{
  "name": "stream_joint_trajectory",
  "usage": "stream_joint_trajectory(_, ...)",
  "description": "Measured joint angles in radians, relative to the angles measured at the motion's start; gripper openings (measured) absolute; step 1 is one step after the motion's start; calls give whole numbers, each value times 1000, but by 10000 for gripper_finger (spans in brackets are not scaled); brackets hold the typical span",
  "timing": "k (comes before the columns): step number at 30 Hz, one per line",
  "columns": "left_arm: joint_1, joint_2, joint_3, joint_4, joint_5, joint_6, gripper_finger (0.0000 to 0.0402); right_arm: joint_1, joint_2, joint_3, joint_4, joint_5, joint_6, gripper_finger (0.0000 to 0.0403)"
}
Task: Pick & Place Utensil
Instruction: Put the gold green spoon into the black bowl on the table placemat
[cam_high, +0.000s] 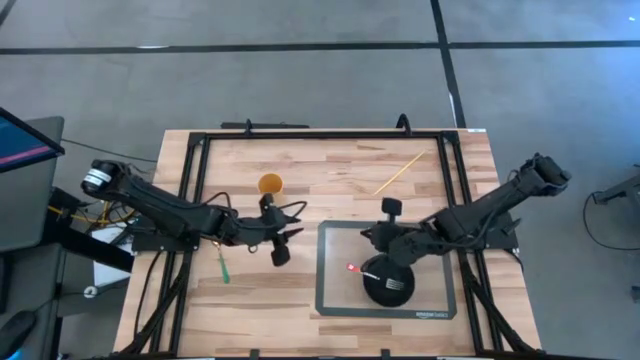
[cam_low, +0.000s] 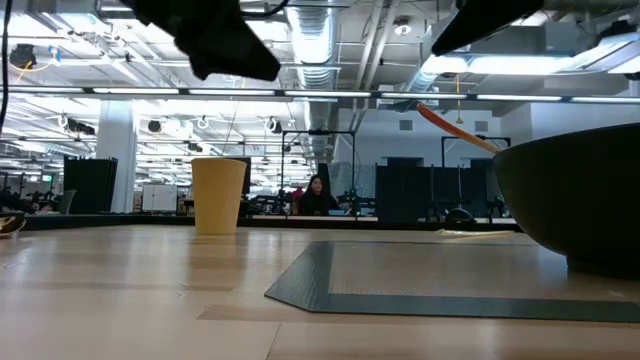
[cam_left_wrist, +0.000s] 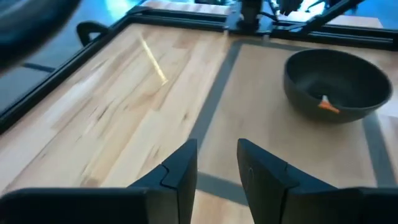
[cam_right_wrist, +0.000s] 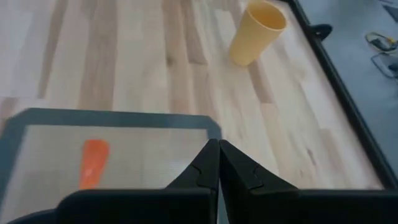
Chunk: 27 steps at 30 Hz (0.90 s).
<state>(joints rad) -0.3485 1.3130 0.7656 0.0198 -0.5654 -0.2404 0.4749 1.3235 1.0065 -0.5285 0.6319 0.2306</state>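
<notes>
High view: wooden desk (cam_high: 330, 165) w/ a grey mat (cam_high: 335, 295) on its right half and a black bowl (cam_high: 388, 287) on the mat. An orange-handled utensil (cam_high: 392, 285) lies in the bowl, pale head inside, handle tip poking over the rim. A green utensil (cam_high: 224, 266) lies flat on bare wood just beside the left arm. Yellow cup (cam_high: 270, 184) and a thin wooden stick (cam_high: 398, 172) sit farther back. Left gripper (cam_high: 282, 250) hangs between the green utensil and the mat. Right gripper (cam_high: 368, 238) is above the mat, near the bowl.

Low view: cup (cam_low: 218, 195) upright at the back, bowl (cam_low: 585, 200) big at right, orange handle (cam_low: 455, 125) slanting up over its rim. Arms are only dark shapes overhead.

Left wrist view: fingers (cam_left_wrist: 180, 171) stand a little apart w/ nothing between them. Bowl (cam_left_wrist: 336, 81) is ahead w/ an orange bit (cam_left_wrist: 328, 106) inside, and the stick (cam_left_wrist: 152, 59) lies off to one side.

Right wrist view: fingers (cam_right_wrist: 202, 165) pressed together, empty. Below are the mat (cam_right_wrist: 149, 155) and the orange handle (cam_right_wrist: 94, 163), w/ the cup (cam_right_wrist: 256, 23) beyond.

Handling, as a guess: both utensils look like metal with plastic handles, smooth and prob. slippery. The green one lies flat, so pinch across the handle approx. mid-length, fingers straddling it. The orange one is easiest taken by the raised handle end.
</notes>
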Motion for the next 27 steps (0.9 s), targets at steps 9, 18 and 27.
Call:
stream_joint_trajectory(9,0,-69,-138,-8,-63,-194,115,-75,0,0,94,-9,-153,0)
stream_joint_trajectory(18,3,-77,-191,-196,-79,-479,94,-126,6,-7,176,-30,-240,0)
stream_joint_trajectory(27,3,-77,-191,-458,63,-749,93,-182,6,-7,174,-32,-294,0)
